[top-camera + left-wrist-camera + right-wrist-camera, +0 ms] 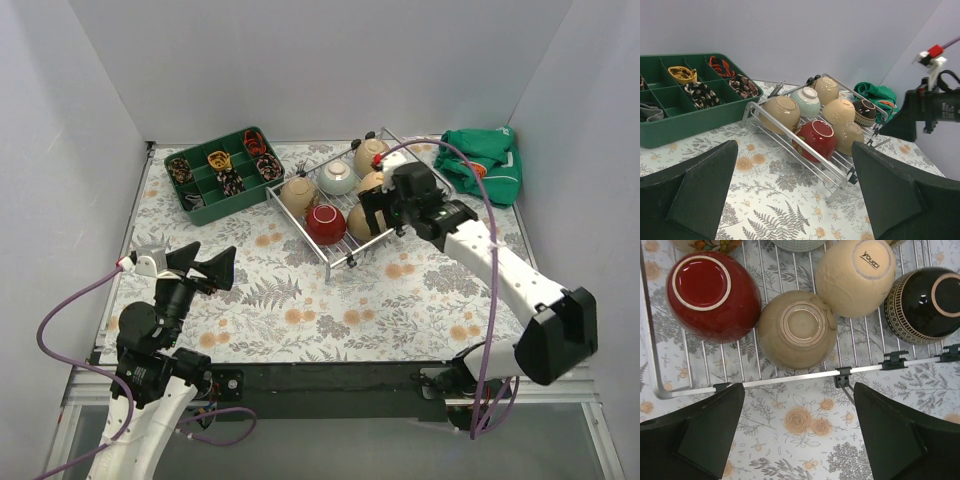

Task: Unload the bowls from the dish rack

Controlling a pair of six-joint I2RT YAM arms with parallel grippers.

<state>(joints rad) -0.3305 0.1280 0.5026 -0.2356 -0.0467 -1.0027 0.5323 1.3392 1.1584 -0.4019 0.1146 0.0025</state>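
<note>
1. With all seven bowls (781, 111) sitting in the dish rack (295, 222), bases up or tilted, the right gripper (797, 405) hangs over the rack's edge rail, jaws wide apart, nothing held.
2. Just past that rail: tan bowl (797, 327), between red bowl (710, 295) and dark brown bowl (925, 297).
3. Left gripper (207, 265): over the table (300, 310), well apart from the rack, fingers spread, empty.
4. Green tray (200, 205) left of the rack, green cloth (485, 165) right of it.

Green compartment tray (222, 170) back left; green cloth (485, 162) back right; floral tablecloth (300, 310).
</note>
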